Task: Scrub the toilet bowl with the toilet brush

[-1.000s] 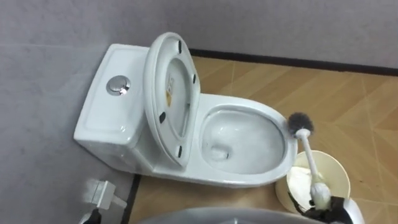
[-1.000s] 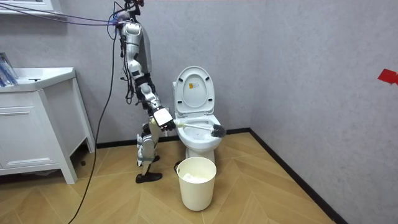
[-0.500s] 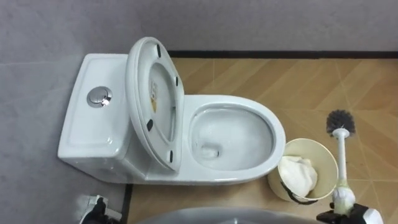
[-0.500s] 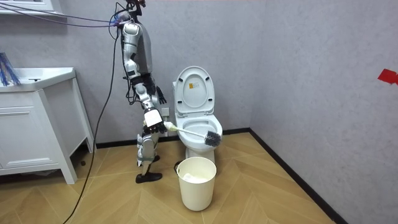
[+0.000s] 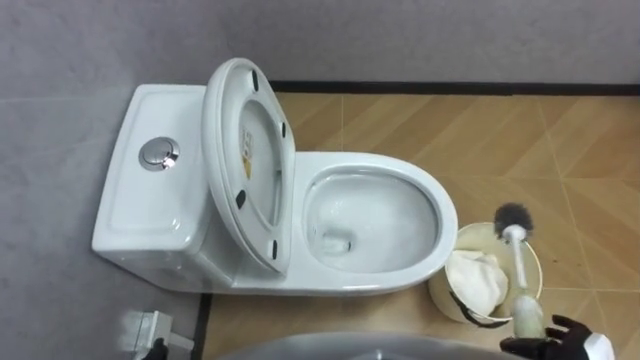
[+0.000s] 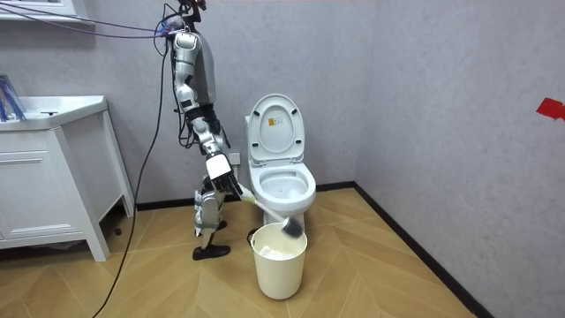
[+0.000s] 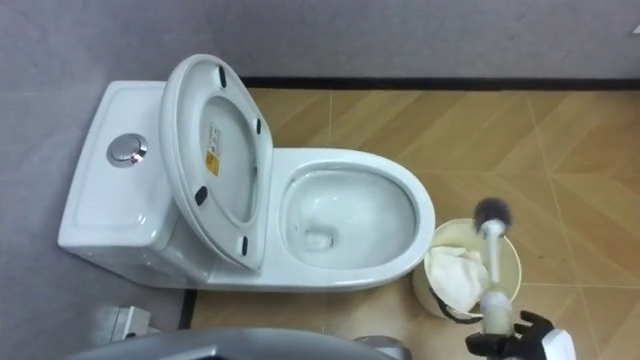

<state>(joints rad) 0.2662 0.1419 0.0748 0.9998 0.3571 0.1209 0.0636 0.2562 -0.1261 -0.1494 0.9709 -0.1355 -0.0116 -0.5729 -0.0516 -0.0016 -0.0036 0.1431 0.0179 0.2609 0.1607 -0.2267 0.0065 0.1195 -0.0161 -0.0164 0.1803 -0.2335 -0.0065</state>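
Currently the toilet brush (image 5: 518, 265) is off the toilet (image 5: 385, 288), held beside the bowl's front end with its dark bristle head over the waste bin (image 5: 438, 297) that stands just beside that end. The right hand (image 5: 568, 338) has its dark fingers curled round the lower end of the white handle. White crumpled material (image 5: 476, 281) lies inside the bin. The toilet's seat and lid (image 5: 245, 160) stand raised against the tank, whose flush button (image 5: 153, 154) faces up. From the room view, the robot stands upright at the toilet's side, the brush (image 6: 269, 212) slanting down from its hand to the bin (image 6: 281, 265).
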